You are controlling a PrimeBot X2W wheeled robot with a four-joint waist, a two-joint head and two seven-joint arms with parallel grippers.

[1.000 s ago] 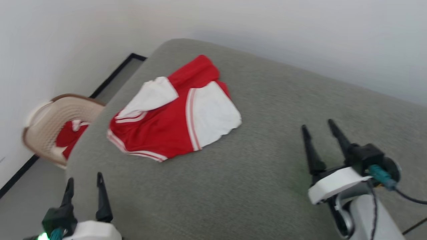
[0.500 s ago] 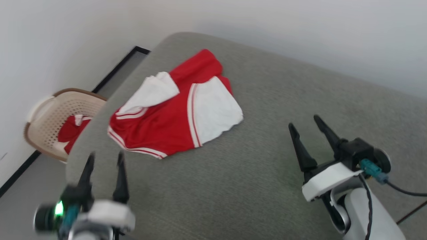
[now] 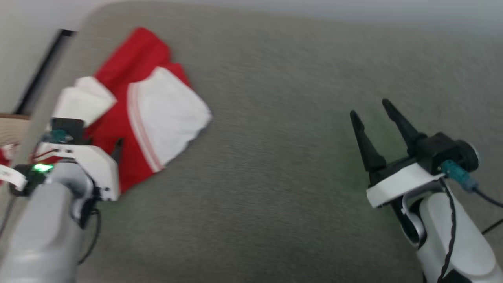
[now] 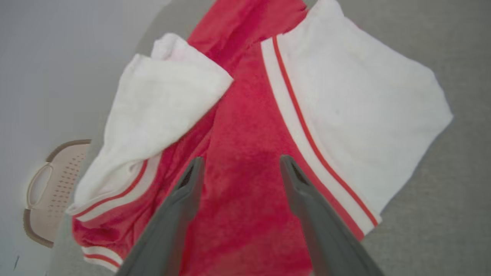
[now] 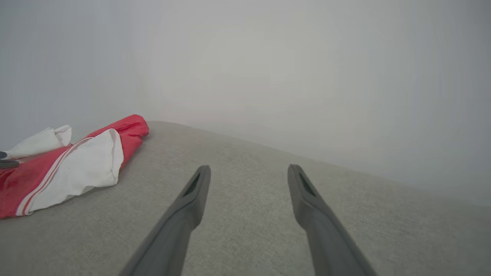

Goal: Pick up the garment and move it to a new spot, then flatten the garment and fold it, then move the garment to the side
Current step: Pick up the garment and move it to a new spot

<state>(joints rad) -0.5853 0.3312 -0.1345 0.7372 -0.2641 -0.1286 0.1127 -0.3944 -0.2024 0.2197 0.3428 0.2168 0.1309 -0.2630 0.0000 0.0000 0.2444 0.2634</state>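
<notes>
The garment is a crumpled red shirt with white sleeves and striped trim, lying at the far left of a grey padded surface. My left gripper hangs open just above the garment's red middle, one finger on each side of a red fold, and holds nothing. In the head view its white mount hides most of that gripper's fingers. Over bare grey surface well to the right, my right gripper stands open and empty. The right wrist view shows the garment far off to the left of that gripper.
A beige perforated basket stands on the floor beyond the surface's left edge. A pale wall runs close behind the surface, with a black skirting line at the left. Bare grey surface lies between the garment and the right gripper.
The head camera has swung, shifting the whole picture. My left arm has reached forward from the near edge and now hangs over the garment. The garment lies as before.
</notes>
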